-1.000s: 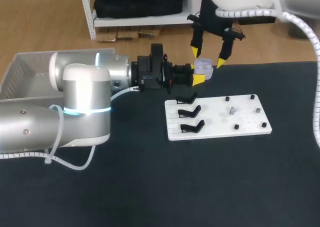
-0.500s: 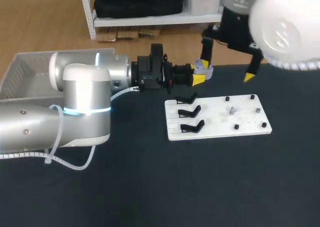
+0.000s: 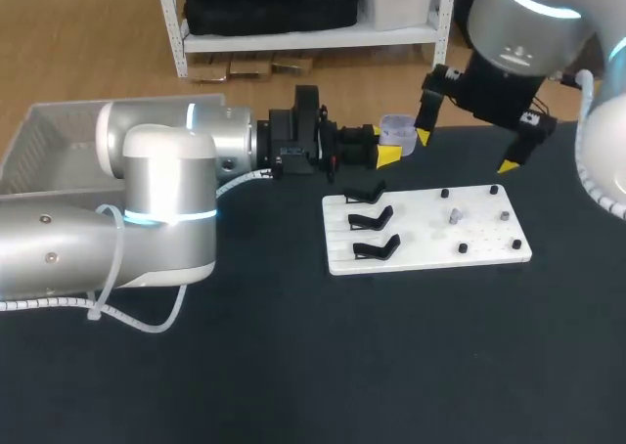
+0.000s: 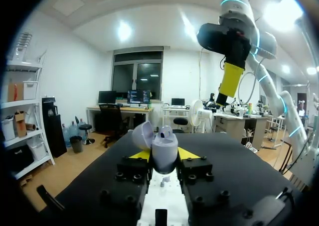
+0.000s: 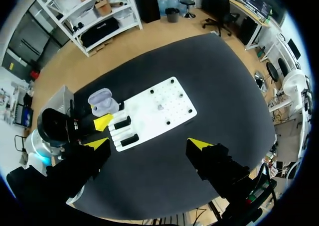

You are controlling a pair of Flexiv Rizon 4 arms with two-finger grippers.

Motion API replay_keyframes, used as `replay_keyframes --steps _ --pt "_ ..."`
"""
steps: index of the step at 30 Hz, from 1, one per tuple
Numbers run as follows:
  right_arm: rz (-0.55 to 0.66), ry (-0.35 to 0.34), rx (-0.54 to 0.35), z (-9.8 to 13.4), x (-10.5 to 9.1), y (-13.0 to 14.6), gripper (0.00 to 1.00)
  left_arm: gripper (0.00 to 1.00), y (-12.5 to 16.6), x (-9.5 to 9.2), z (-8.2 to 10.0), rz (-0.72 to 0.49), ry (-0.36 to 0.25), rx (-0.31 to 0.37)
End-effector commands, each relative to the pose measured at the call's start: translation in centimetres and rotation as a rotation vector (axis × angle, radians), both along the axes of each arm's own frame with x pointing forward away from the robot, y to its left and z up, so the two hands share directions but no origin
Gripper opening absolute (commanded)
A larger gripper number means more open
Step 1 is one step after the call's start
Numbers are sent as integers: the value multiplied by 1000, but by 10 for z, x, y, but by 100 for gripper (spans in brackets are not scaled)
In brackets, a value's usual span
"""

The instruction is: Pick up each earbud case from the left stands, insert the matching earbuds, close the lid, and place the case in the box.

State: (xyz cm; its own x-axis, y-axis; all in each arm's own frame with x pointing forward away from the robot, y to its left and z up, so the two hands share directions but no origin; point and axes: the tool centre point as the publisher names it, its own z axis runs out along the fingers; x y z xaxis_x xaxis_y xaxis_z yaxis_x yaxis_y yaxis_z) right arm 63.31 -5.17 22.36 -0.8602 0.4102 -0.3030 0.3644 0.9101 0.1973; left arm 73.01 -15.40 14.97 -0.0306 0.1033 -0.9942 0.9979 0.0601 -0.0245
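Black cloth covers the desk (image 3: 293, 366), and two big arms reach over it. The left arm (image 3: 156, 190) stretches across from its side. The right arm (image 3: 528, 23) hangs high over the far edge. A grey box (image 3: 49, 141) waits at the far left, well away from the rest.

Near the middle lies a white board (image 3: 421, 241). Three black stands (image 3: 375, 245) sit on its left part, and all look bare.

The left tool (image 4: 164, 154) pinches a small pale case (image 3: 397, 128) from both sides. It holds the case in the air just past the board. The lid is tipped back, and something small pokes up inside, maybe one earbud. The right tool (image 3: 467, 149) is spread wide and holds nothing. It hangs in the air near the case.

One tiny grey earbud (image 3: 455, 216) stands on the right part of the board. I think the job now is to fetch it.

- The right tool should come straight down over the earbud.
- Its fingers are much too wide for such a little thing, so bring them closer first.
- Pinch softly, or the earbud may pop away.
- Lift it straight up, then carry it to the open case.
- The left tool should keep the case steady with the open side up.
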Motion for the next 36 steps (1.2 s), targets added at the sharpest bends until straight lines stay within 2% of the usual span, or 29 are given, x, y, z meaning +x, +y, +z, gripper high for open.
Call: replay_keyframes --steps 1,2,5,11,12,16,19,21,27,30,34,35,36 --pt "40 -1 42 -26 0 -14 100 0 0 0 -1 0 -2 -3" --pt "58 -19 78 -31 1 -17 100 0 0 0 -1 0 -2 -3" --pt "158 -30 79 -46 5 -26 100 0 0 0 -1 0 -2 -3" --pt "250 -7 -15 -89 13 -40 100 0 0 0 -1 0 -2 -3" --pt "256 -18 -20 -96 14 -42 100 0 0 0 -1 0 -2 -3" --pt "268 22 -49 -125 22 -49 100 0 0 0 -1 0 -2 -3" --pt "269 14 -61 -141 29 -52 100 0 0 0 -1 0 -2 -3" --pt "267 -2 -100 -152 36 -52 100 0 0 0 -1 0 -2 -3" --pt "244 -19 -96 -171 56 -48 100 0 0 0 -1 0 -2 -3" --pt "217 -17 -86 -179 66 -46 85 0 0 0 -1 0 -2 -3" --pt "214 -7 -99 -189 76 -44 81 0 0 0 -1 0 -2 -3" --pt "214 -5 -98 -190 77 -44 75 0 0 0 -1 0 -2 -3" --pt "212 -2 -98 -192 79 -44 75 0 0 0 -1 0 -2 -3"
